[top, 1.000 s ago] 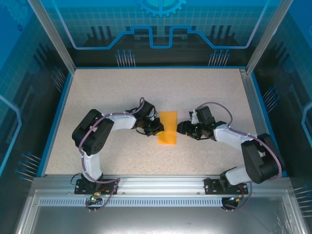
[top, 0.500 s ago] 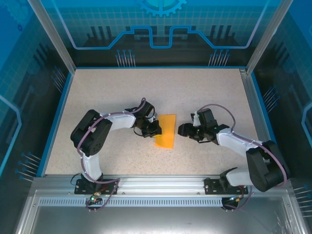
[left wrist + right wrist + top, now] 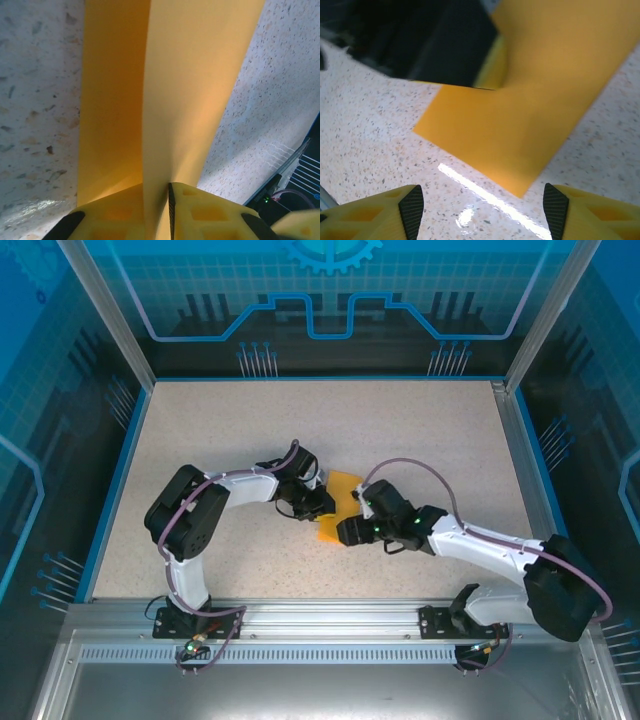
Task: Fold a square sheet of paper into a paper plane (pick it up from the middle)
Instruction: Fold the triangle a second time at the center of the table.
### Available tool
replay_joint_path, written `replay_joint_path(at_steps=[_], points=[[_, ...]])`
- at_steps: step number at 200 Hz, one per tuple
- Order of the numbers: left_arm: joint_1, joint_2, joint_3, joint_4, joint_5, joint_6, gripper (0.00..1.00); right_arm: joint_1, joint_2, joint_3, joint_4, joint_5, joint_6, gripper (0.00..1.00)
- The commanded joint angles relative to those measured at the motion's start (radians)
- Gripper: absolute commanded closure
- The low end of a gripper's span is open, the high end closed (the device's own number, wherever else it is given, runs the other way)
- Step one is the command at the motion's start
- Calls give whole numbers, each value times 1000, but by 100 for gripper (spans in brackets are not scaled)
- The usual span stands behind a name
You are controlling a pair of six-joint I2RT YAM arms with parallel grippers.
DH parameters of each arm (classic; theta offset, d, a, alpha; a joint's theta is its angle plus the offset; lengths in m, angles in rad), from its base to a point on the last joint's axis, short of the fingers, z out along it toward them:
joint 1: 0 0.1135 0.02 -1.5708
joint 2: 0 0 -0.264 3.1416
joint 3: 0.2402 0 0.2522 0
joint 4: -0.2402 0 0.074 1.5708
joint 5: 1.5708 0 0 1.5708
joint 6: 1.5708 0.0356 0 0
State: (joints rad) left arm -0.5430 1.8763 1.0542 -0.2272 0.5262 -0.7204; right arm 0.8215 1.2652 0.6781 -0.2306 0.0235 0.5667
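1. The left claw [image 3: 160, 194] has its jaws almost together, and the edge of the sheet [image 3: 195, 85] is pinched between them. The sheet runs away from the fingers in two layers, one on each side of a lengthwise crease. I cannot tell whether that pinch is slackening.
2. The right claw [image 3: 483, 202] is wide open and holds nothing. Its fingers straddle bare table just short of the near corner of the sheet [image 3: 545, 90].
3. A second ago the right claw sat just to the right of the sheet, opposite the left claw. It then backed off a little. Now its arm has swung across the front, so the right claw [image 3: 345, 531] hangs at the sheet's near corner, close beside the left claw [image 3: 318, 506].
4. The sheet [image 3: 343, 490] has shifted too. It lay as a fairly straight strip between the claws and is now skewed, with the right arm covering part of it. It is still mid-table [image 3: 250, 430], just beside both claws.
5. My reading is that the right claw is lining up for a fresh hold on that corner while the left claw anchors the sheet. Only a first fold seems made, so the plane is far from done.
6. Thin paper lying flat is hard to get under, so the anchor must hold during the pick.
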Motion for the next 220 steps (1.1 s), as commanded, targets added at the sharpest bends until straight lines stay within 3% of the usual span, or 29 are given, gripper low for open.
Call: replay_joint_path(at_steps=[1, 45, 137, 220], points=[[6, -31, 24, 6, 37, -17, 81, 100, 3, 63, -57, 197, -61, 31], [7, -29, 26, 3, 41, -20, 82, 249, 133, 178, -94, 363, -109, 31], [6, -40, 23, -5, 41, -16, 82, 337, 433, 366, -192, 534, -42, 41], [7, -34, 26, -11, 35, -14, 82, 344, 421, 361, -199, 596, -17, 69]])
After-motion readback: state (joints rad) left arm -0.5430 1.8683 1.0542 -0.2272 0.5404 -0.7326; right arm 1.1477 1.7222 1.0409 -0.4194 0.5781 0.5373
